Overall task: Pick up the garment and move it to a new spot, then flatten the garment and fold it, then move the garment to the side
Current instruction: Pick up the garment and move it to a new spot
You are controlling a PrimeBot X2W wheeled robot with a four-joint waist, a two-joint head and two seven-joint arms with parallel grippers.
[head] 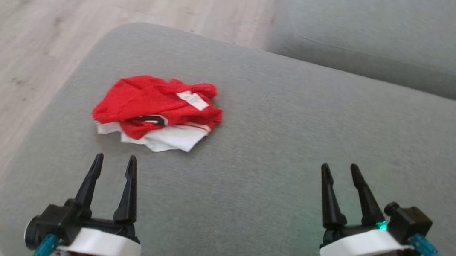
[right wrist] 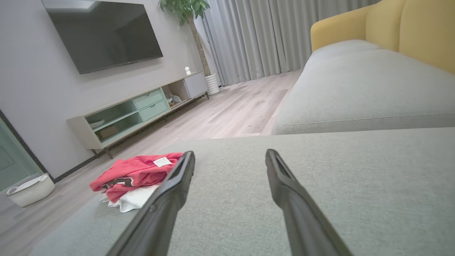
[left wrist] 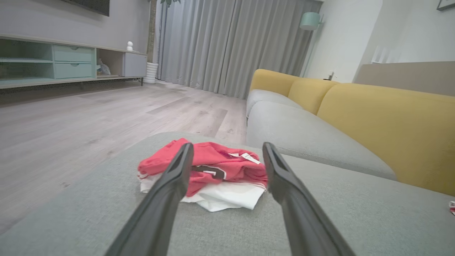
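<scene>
Red/white garment (head: pixel 157 111) sits bunched on grey cushion (head: pixel 281 108), approx 12 o'clock from left gripper (head: pixel 116 157). It & right gripper (head: pixel 340 166) both splayed, empty, prob. poised for pickup.

Grey sofa seats (head: pixel 298 110), yellow backrests (left wrist: pixel 384 128), pale wood floor (head: pixel 30 15), grey curtains (left wrist: pixel 231 42), wall TV (right wrist: pixel 103 32), low media cabinet (right wrist: pixel 135 113).
</scene>
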